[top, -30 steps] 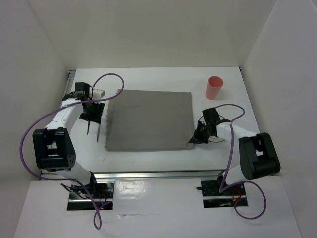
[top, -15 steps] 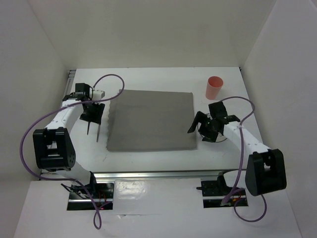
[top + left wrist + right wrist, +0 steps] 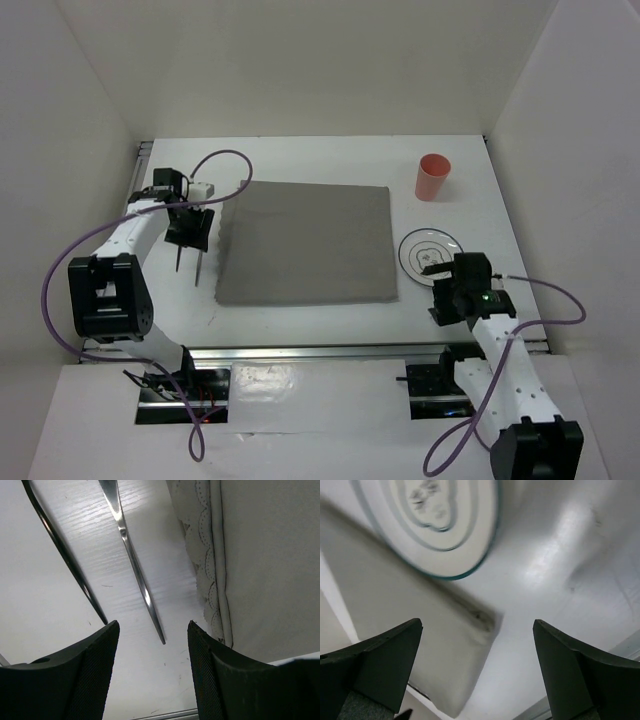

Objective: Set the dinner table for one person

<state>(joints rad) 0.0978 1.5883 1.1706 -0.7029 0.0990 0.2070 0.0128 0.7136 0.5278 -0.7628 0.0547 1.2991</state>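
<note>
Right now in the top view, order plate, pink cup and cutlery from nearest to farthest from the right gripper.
1. plate, just beyond the right gripper
2. pink cup, farther back on the right
3. cutlery, across the placemat, on the left

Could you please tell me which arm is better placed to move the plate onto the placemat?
Right, probably: the right gripper, open, sits beside the plate; the left gripper is across the placemat, over the cutlery.
</note>
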